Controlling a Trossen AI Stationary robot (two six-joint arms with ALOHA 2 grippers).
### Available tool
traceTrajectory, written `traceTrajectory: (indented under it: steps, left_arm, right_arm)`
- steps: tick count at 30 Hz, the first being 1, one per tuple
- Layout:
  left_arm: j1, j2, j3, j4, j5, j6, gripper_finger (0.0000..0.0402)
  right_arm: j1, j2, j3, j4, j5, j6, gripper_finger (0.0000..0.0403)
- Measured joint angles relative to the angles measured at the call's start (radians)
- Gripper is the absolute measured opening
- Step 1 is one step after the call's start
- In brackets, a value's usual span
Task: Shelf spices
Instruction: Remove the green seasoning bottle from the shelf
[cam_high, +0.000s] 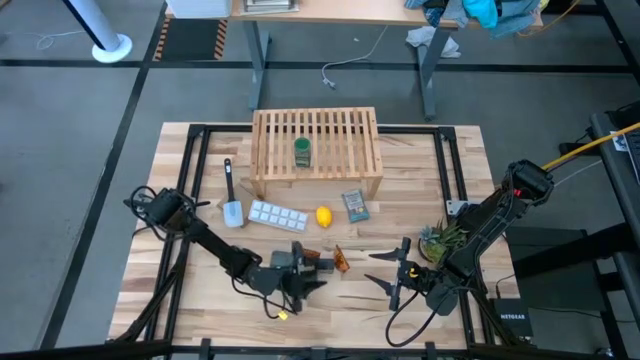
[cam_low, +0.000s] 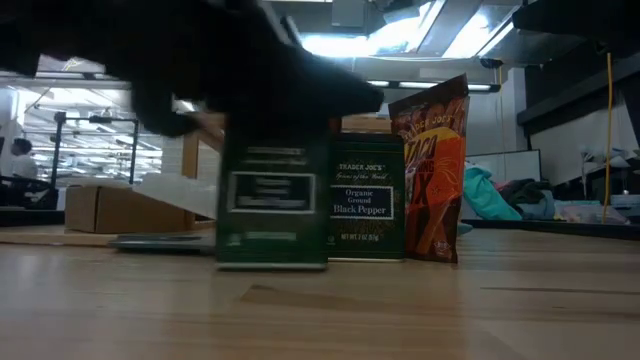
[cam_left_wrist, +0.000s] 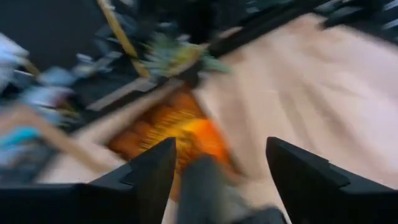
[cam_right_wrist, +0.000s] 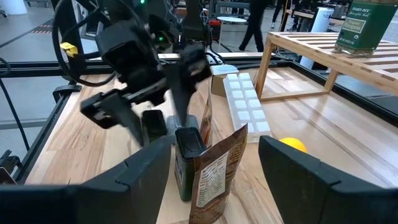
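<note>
The light wooden shelf (cam_high: 316, 150) stands at the table's far middle, with the green-lidded jar (cam_high: 302, 152) on its top. Dark square boxes (cam_low: 272, 205) (cam_low: 367, 200) and shiny orange-brown packets (cam_low: 435, 170) stand upright together near the front middle. My left gripper (cam_high: 308, 270) is open over them. In the right wrist view its fingers (cam_right_wrist: 124, 118) stand on either side of one dark box (cam_right_wrist: 153, 124). My right gripper (cam_high: 396, 270) is open and empty, to the right of the group, facing it. My left gripper comes at the nearer dark box's top (cam_right_wrist: 153, 121) nearly level, with one finger on each side of it. I cannot tell whether the fingers touch it. The box stands upright on the table.
A white ice-cube tray (cam_high: 276, 214), a lemon (cam_high: 323, 216) and a blue-grey flat packet (cam_high: 354, 205) lie in front of the shelf. A dark-handled tool (cam_high: 231, 195) lies to its left. A small green plant (cam_high: 445, 240) is beside my right arm.
</note>
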Motion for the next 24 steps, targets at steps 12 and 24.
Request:
traceTrajectory:
  steps: [12,24]
  left_arm:
    - [0.015,-0.223,0.039,-0.007,-0.081,0.166,0.0241]
    - [0.103,-0.631,0.039,-0.458,-0.11,0.116,0.0241]
  right_arm:
    - [0.0,0.0,0.0,0.0,-0.007,0.0,0.025]
    - [0.0,0.0,0.0,0.0,-0.037,0.0,0.025]
